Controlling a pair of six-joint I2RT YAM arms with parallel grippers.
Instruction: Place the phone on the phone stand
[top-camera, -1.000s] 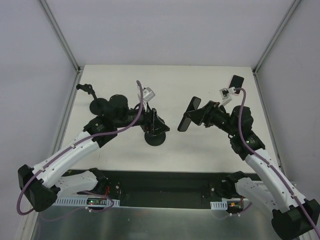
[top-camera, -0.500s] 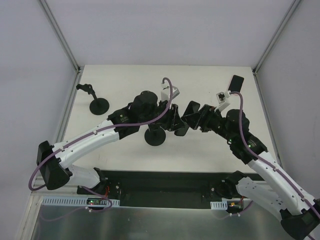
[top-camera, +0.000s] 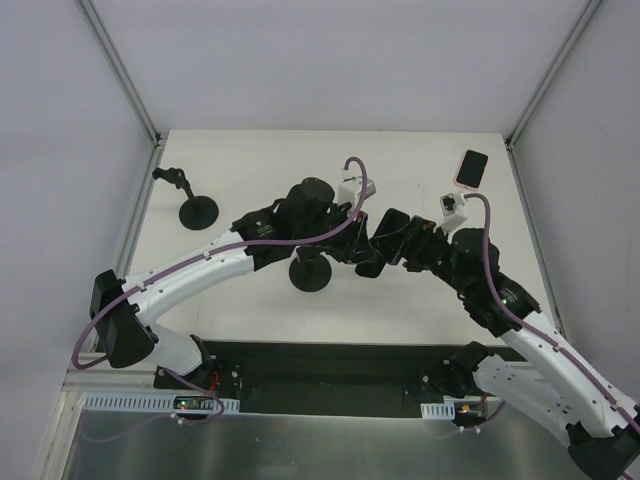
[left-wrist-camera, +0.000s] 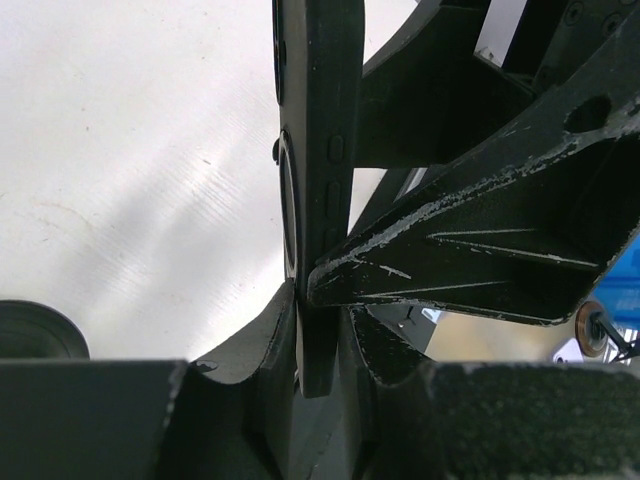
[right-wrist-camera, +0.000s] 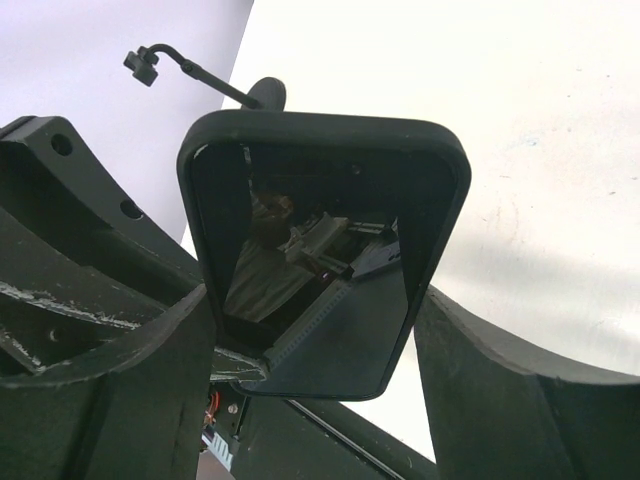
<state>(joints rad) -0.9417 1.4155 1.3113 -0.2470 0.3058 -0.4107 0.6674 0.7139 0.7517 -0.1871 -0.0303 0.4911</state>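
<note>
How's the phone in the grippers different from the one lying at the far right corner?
The held phone is off the table, pinched between the left gripper and right gripper; the corner phone lies flat on the table, untouched. The held phone has a black case; the corner phone shows a pink rim. Both are slim rectangles with dark screens.

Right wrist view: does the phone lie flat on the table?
No, the right hand holds the phone up in the air, off the white table.
</note>
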